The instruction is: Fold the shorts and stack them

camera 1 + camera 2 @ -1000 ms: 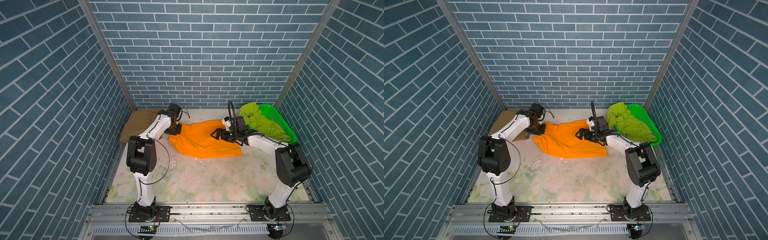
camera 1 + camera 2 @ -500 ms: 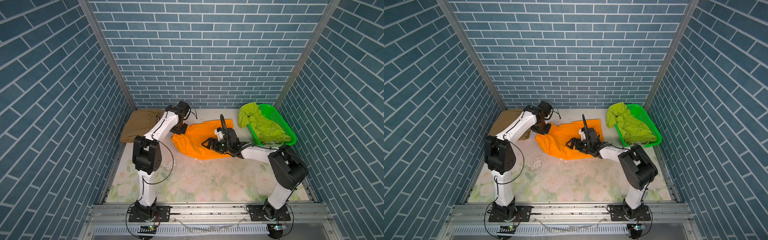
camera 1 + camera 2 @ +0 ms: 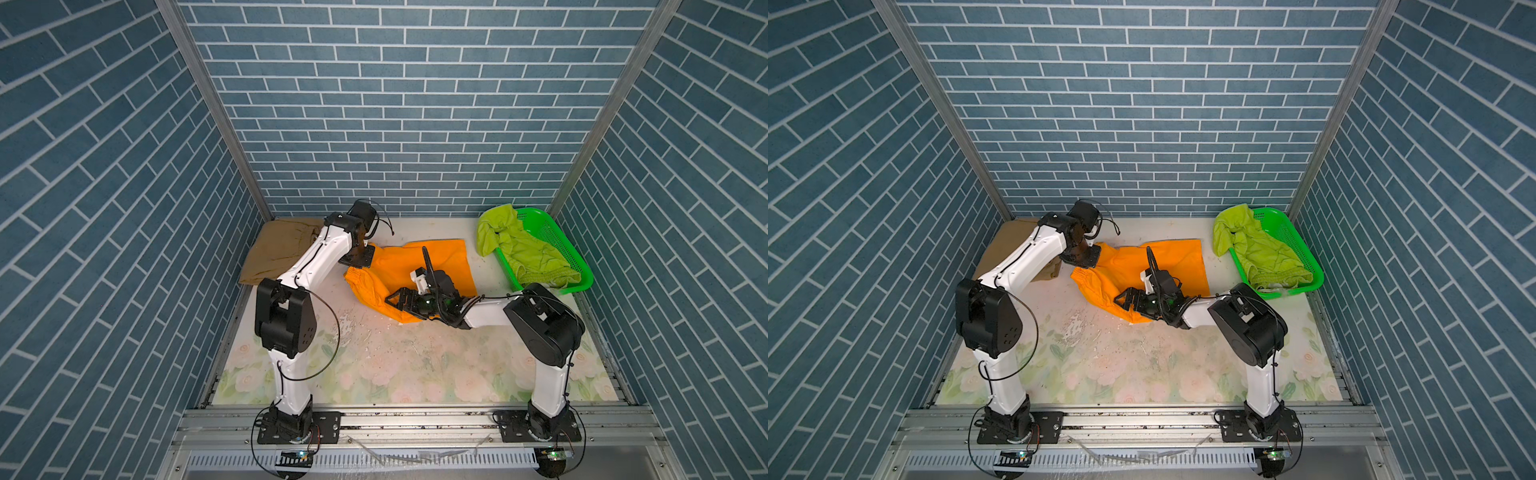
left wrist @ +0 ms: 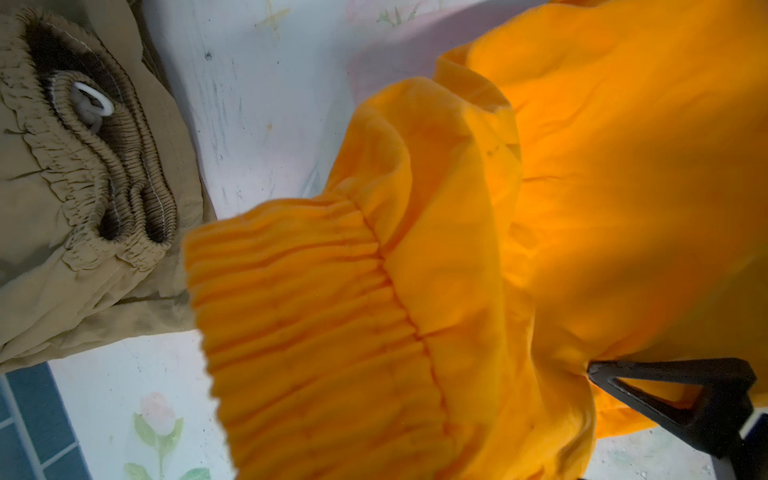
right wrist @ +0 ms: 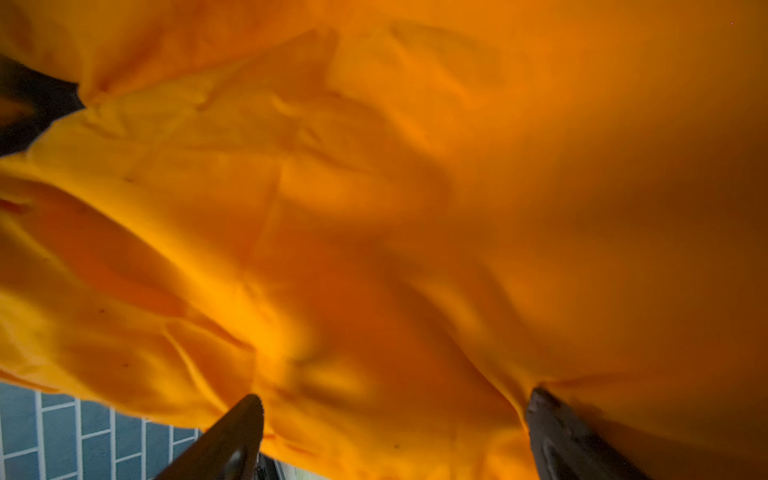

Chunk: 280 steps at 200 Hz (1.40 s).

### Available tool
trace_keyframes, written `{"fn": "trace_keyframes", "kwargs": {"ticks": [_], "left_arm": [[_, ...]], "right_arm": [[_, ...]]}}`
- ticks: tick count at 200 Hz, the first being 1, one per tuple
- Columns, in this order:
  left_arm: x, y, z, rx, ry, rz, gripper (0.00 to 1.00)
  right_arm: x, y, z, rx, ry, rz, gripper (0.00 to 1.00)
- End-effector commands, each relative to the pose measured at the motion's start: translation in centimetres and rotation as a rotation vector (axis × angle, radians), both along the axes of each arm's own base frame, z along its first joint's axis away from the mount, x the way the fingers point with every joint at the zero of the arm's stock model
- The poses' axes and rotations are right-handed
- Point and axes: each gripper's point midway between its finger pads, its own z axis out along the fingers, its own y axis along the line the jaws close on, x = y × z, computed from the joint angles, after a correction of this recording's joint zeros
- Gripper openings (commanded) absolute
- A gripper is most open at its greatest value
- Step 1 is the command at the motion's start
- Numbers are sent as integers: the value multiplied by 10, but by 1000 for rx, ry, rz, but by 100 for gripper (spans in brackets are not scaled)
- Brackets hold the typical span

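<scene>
Orange shorts [image 3: 442, 259] | left hand [image 3: 360, 261] clamped on them | right hand [image 3: 400, 300] spread

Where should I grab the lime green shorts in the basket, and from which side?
Grip the bunched fold of the lime green shorts draped over the basket rim facing the orange shorts. Come from above on that side: it sits raised; the rest lies low inside.
</scene>
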Motion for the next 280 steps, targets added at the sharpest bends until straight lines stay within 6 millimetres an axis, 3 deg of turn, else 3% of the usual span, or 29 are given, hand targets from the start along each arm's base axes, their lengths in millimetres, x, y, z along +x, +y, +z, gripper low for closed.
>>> {"fn": "trace_keyframes", "kwargs": {"ticks": [1, 22, 53, 83, 108, 154, 189, 233, 280], "left_arm": [[-1, -2, 13, -24, -37, -14, 0], [-2, 4, 13, 22, -33, -35, 0], [-2, 12, 16, 98, -9, -78, 0], [7, 6, 31, 93, -1, -99, 0], [13, 4, 42, 106, -14, -112, 0], [26, 32, 60, 297, -25, -97, 0], [34, 21, 59, 323, -22, -89, 0], [36, -41, 39, 225, -34, -124, 1], [35, -123, 20, -107, -11, -123, 3]], "right_arm": [[-3, 7, 14, 34, 13, 20, 99], [6, -6, 55, 5, -83, 33, 99], [40, -72, 89, -132, -157, -61, 99], [68, -138, 73, -299, -107, -118, 99], [78, -170, 49, -339, -40, -136, 99], [76, -185, 16, -406, 4, -134, 99], [72, -185, -4, -401, 41, -135, 99], [70, -182, -11, -366, 57, -142, 99], [63, -174, -2, -283, 45, -145, 99]]}}
